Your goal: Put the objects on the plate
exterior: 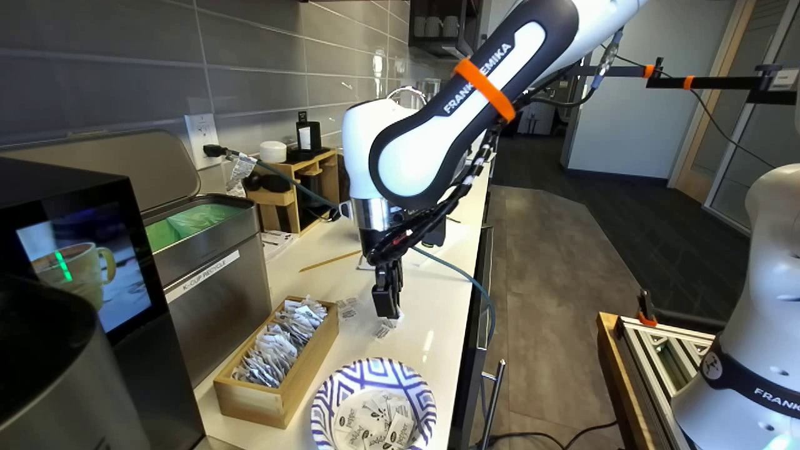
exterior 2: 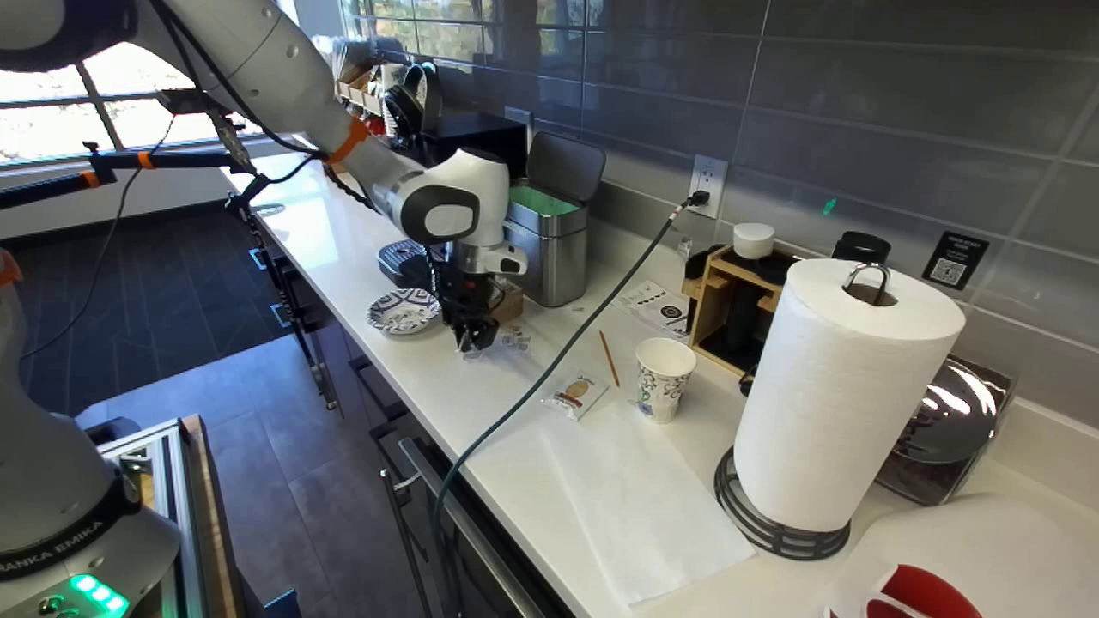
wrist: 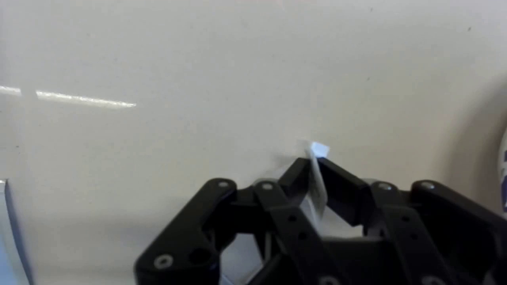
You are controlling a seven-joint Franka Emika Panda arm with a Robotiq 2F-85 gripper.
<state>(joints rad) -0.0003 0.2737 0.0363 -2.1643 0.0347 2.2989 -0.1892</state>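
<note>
Over the glossy counter (gray tiled wall alongside), the gripper pinches a white packet.

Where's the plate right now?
In an exterior view, the plate is bottom centre, lower right of the wooden box; its rim shows at the wrist view's right.

The white, black-trimmed jointed robot arm bends downward; its black two-fingered gripper points straight down (fingertips pinched closely together).
</note>
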